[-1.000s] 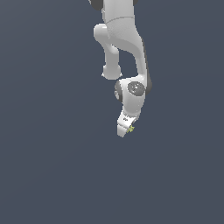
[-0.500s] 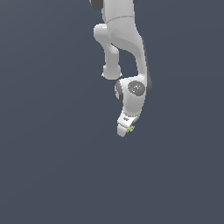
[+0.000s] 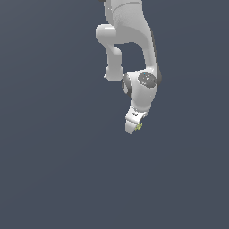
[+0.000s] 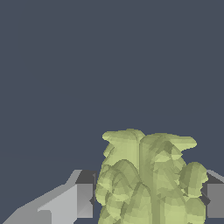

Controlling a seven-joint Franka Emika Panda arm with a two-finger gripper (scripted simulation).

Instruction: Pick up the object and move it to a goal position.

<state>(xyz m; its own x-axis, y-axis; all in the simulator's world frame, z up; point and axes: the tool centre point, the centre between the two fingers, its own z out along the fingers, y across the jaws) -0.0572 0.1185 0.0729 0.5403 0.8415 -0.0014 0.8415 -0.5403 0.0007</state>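
The object [image 4: 148,179] is a bumpy yellow-green lump that fills the space between my two fingers in the wrist view. One grey finger [image 4: 81,199] presses its one side and the other finger [image 4: 214,199] its opposite side. In the exterior view the object [image 3: 139,127] shows only as a tiny yellow-green speck at the tip of the white gripper [image 3: 134,126]. The gripper is shut on the object. The white arm [image 3: 129,36] reaches down from the top of the exterior view.
A plain dark blue-grey surface [image 3: 53,170] lies all around the arm in both views. No other objects or edges show.
The gripper with the object in it has shifted very slightly toward the exterior view's right and up. The grip is the same.
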